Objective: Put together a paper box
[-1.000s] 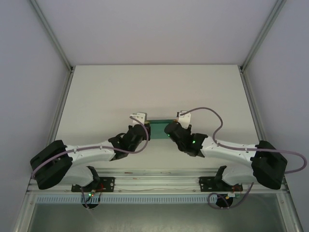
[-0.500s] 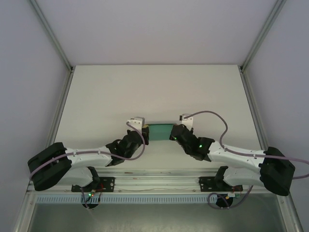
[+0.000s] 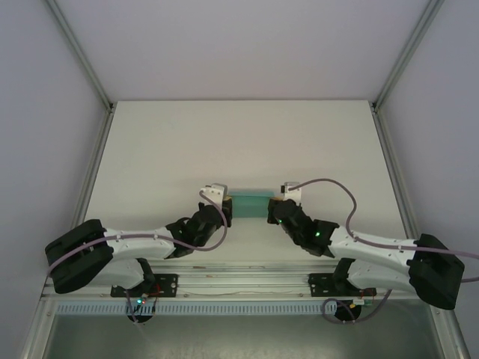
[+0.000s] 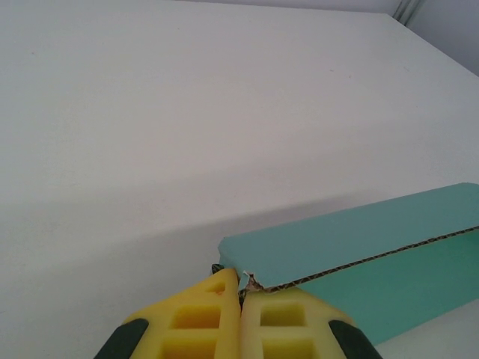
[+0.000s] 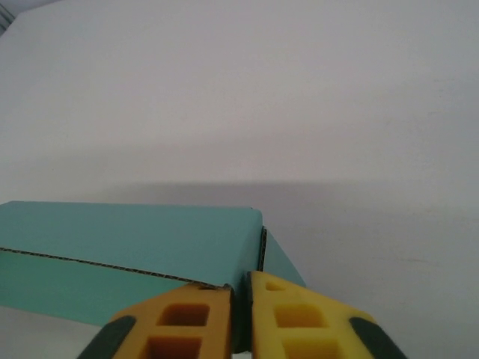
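Observation:
The paper box [image 3: 251, 203] is a long, low teal-green cardboard box lying on the white table between my two grippers. My left gripper [image 3: 228, 210] is at its left end. In the left wrist view the yellow fingers of that gripper [image 4: 241, 283] are pressed together on a torn corner edge of the box [image 4: 352, 239]. My right gripper [image 3: 271, 212] is at the right end. In the right wrist view its fingers [image 5: 241, 290] stand a narrow slit apart, with the end wall of the box [image 5: 150, 235] between them.
The white table [image 3: 239, 134] stretches far behind the box. Metal frame rails run along its left side [image 3: 93, 161] and right side [image 3: 393, 161]. The arms' mounting rail [image 3: 239, 283] lies along the near edge.
The right arm has drawn back to the right and toward the near edge, and more of the box's length shows between the grippers. The left gripper has shifted slightly nearer.

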Controlling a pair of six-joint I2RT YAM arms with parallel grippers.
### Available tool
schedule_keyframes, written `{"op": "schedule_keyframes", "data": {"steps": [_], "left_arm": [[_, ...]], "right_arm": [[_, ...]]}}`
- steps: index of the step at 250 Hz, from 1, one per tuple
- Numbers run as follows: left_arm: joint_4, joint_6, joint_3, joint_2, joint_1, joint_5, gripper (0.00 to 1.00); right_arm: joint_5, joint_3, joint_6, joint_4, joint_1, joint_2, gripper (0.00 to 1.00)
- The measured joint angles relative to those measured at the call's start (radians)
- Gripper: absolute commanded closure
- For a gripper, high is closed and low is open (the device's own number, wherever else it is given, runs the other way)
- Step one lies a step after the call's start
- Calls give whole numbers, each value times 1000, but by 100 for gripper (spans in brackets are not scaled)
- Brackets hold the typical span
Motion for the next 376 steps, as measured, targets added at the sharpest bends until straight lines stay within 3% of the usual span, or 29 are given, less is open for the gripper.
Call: {"op": "schedule_keyframes", "data": {"steps": [58,81,144,216,262,285,303,344,359,376], "left_arm": [[0,0,4,8,-16,-8,100],[0,0,5,9,-16,-11,100],[-1,0,5,9,-21,-27,100],[-2,0,6,9,-23,-30,100],[-21,13,16,7,-23,-29,99],[-48,19,18,-9,-23,-28,90],[-83,23,18,-33,-23,-17,77],[-216,24,19,-126,-23,26,61],[-272,19,27,-162,-23,39,51],[-339,8,49,-199,-23,51,32]], "right_arm": [[-60,60,12,-194,-2,-77,42],[-63,82,13,-236,-6,-101,36],[-51,143,29,-269,-18,-108,35],[-131,141,91,-248,-170,-52,48],[-195,81,114,-180,-180,-11,53],[-203,48,123,-124,-183,-16,53],[-206,13,129,-73,-183,-27,53],[-209,-36,137,-17,-183,-50,55],[-212,-42,136,-7,-183,-53,55],[-213,-43,135,-1,-183,-53,55]]}}
